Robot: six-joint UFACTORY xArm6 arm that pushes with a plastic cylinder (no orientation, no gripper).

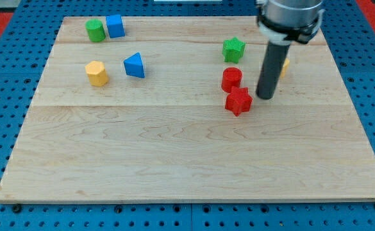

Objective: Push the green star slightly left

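The green star (234,49) lies on the wooden board near the view's top, right of centre. My tip (265,97) is below and to the right of it, just right of the red star (238,101). A red cylinder (231,79) stands between the green star and the red star. A yellow block (284,66) is mostly hidden behind my rod.
A green cylinder (95,30) and a blue cube (115,26) sit at the view's top left. A yellow hexagonal block (97,73) and a blue triangle (134,65) lie below them. The board's (174,154) edge borders blue pegboard.
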